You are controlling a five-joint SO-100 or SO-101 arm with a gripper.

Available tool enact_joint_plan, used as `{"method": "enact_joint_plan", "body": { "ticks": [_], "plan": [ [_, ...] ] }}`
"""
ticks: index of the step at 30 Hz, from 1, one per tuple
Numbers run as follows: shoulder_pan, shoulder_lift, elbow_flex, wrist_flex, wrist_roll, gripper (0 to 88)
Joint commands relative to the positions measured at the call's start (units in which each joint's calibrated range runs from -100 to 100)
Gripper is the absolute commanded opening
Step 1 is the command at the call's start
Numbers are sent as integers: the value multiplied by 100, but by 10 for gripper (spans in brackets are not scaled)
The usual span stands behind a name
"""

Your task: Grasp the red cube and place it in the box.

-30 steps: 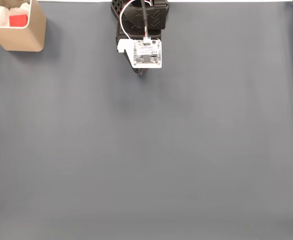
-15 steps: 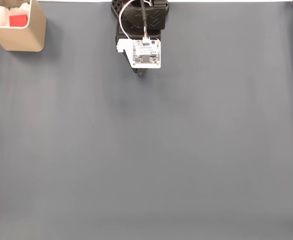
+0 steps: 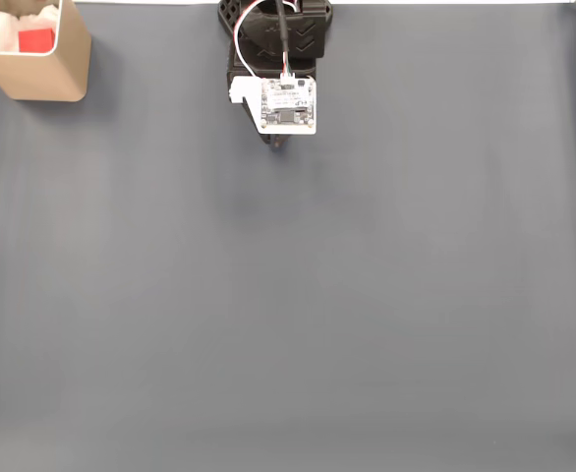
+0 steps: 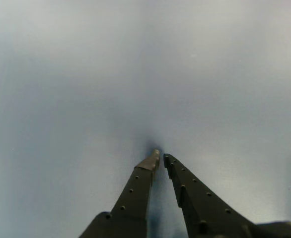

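Worktop (image 3: 347, 315) cloth, a plain grey-blue sheet, spreads over nearly all of the fixed view, its surface bare across the middle and bottom. Next in size, the black arm (image 3: 278, 39) sits folded at the top centre edge, with a small white circuit board (image 3: 289, 105) mounted on its upper face and red, white and black wires looping up from it. At the top left corner stands the box (image 3: 42, 74), tan outside with rounded corners, pale within, well apart from the arm. Inside it lies the red cube (image 3: 35, 40), beside some white filling. In the wrist view the claw (image 4: 159, 157) points down at the cloth, its two dark studded fingers (image 4: 135, 193) drawn nearly together at the tips with only a sliver of a gap, gripping nothing; a faint shadow pools on the cloth right under the tips.
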Motion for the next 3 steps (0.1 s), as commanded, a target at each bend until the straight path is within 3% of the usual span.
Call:
{"method": "enact_joint_plan", "body": {
  "ticks": [1, 3],
  "plan": [
    [60, 17, 81, 104, -54, 2],
    [60, 17, 81, 104, -54, 2]
  ]
}}
